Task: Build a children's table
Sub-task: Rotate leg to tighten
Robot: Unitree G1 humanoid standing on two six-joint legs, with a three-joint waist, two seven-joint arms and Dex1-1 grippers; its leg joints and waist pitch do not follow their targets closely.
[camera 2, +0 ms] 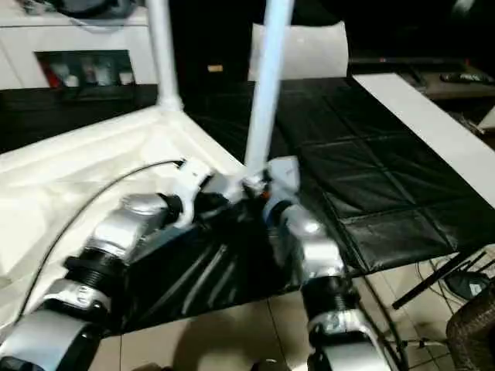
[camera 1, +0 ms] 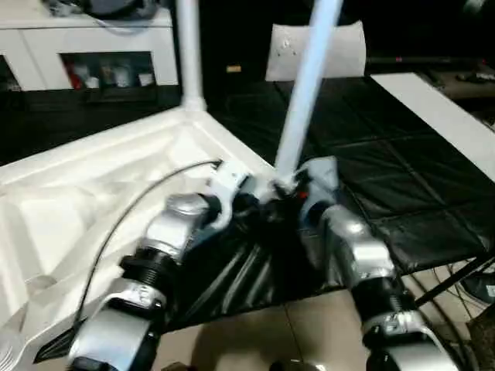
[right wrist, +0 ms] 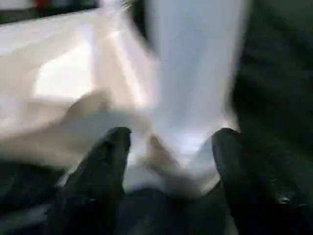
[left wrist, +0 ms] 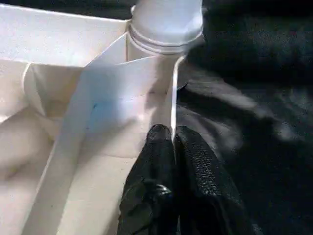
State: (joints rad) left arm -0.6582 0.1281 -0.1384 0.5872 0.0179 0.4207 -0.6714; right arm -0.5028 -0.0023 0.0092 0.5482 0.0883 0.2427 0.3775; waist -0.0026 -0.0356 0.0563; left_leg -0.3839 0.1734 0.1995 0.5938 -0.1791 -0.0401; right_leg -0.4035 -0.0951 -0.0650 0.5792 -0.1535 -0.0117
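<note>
The white tabletop [camera 1: 116, 178] lies upside down on a black mat, ribbed side up. One white leg [camera 1: 189, 54] stands upright in the far corner socket. A second leg [camera 1: 305, 85] rises tilted from the near corner, between my two wrists. My left gripper [left wrist: 172, 134] is shut on the thin rim [left wrist: 172, 98] of the tabletop, just short of a leg's base [left wrist: 166, 19] in its socket. My right gripper [right wrist: 168, 139] stands open around the foot of the tilted leg [right wrist: 195, 73], one finger on each side and the left one apart from it.
A white cabinet [camera 1: 93, 46] with dark compartments stands at the back left, and a white pillow-like slab [camera 1: 340, 50] behind the tilted leg. A long white board [camera 1: 441, 108] lies at the right on the black mat [camera 1: 371, 154]. Tiled floor [camera 1: 294, 332] runs below the mat's front edge.
</note>
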